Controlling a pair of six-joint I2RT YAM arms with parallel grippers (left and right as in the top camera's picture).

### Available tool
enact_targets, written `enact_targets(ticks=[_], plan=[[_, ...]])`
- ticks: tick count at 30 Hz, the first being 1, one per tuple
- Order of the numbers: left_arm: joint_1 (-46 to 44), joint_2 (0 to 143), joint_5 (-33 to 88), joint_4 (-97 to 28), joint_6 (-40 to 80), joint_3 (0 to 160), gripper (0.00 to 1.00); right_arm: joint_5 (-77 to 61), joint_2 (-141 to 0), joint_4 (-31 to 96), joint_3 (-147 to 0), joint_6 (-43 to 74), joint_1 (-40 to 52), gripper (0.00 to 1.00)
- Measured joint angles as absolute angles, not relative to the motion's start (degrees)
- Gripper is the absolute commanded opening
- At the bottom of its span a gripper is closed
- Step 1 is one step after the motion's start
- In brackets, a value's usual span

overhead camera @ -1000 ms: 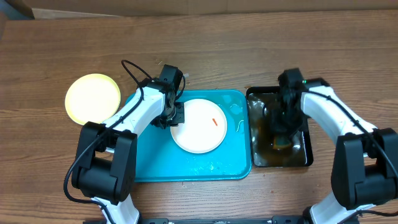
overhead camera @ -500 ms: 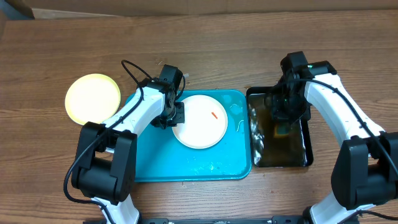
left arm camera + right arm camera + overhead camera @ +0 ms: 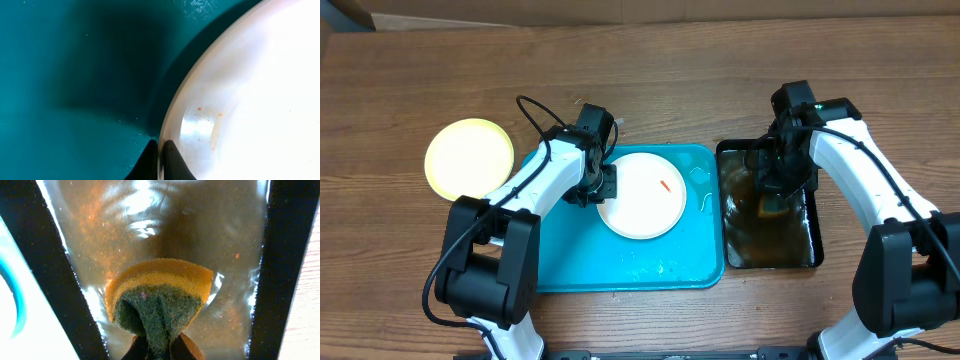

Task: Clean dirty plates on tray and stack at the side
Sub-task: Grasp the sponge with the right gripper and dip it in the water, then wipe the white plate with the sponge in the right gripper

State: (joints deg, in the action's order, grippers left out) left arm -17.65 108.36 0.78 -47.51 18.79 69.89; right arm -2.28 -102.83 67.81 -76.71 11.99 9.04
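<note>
A white plate (image 3: 641, 195) with a small orange-red smear lies on the turquoise tray (image 3: 570, 262). My left gripper (image 3: 599, 186) is shut on the plate's left rim; in the left wrist view the fingertips (image 3: 159, 150) pinch the rim of the plate (image 3: 250, 95) over the tray (image 3: 75, 75). A pale yellow plate (image 3: 470, 157) lies on the table left of the tray. My right gripper (image 3: 775, 193) is shut on a yellow-and-green sponge (image 3: 157, 297) and holds it just above the brownish liquid in the black tray (image 3: 810, 258). A third plate is not in view.
The black tray (image 3: 287, 255) stands right beside the turquoise tray's right edge. Water drops lie on the turquoise tray near its front rim (image 3: 650, 268). Bare wooden table surrounds both trays.
My right gripper has lifted the sponge out of the liquid and moved toward the back of the black tray. The left gripper and the plate have hardly moved.
</note>
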Motion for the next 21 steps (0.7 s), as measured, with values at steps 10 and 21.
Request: enact_targets(ticks=[10,21], plan=[[-17.65,108.36,0.80,-47.46,18.28,69.89,0.04,-5.17,-102.83,70.85,-79.66,11.05,9.04,0.04],[-17.65,108.36,0.84,-47.33,18.20,69.89,0.04,-21.21,-102.83,64.51,-84.53,8.80,17.65,0.04]])
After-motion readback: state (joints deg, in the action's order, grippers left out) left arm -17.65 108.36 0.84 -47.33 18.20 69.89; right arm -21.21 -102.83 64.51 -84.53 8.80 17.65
